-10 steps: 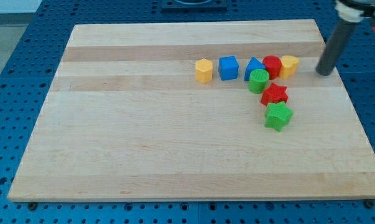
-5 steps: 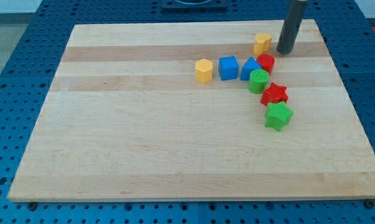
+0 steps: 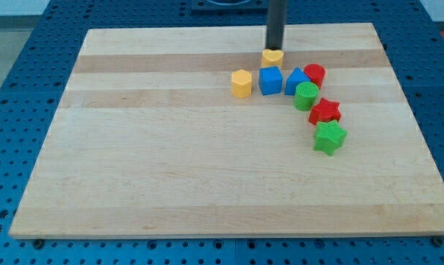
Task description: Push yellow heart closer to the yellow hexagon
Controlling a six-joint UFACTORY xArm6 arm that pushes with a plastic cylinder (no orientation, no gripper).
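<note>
My tip (image 3: 275,48) rests on the board just behind the yellow heart (image 3: 272,56), on its far side and touching or very nearly touching it; being a bare rod, it holds nothing and can only shove. The rod rises straight up from there and leaves the view's top edge, so the rest of the arm is not visible. The yellow heart sits just beyond the blue cube (image 3: 270,79), close to it but apparently not in contact, and the yellow hexagon (image 3: 241,83) lies a little to the left and nearer the view's bottom, just beside the blue cube. By my reading the task is largely done: the heart is near the hexagon, with only a short diagonal gap between the 2 yellow pieces. What may be left is a small nudge leftward and toward the near side, though the blue cube stands partly in that path and could be knocked into the hexagon. To the right of the cube run the blue triangular block (image 3: 297,78), the red cylinder (image 3: 315,74), the green cylinder (image 3: 306,96), the red star (image 3: 325,112) and the green star-like block (image 3: 329,137), all clustered on the right half of the wooden board (image 3: 170,169), well clear of my tip.
</note>
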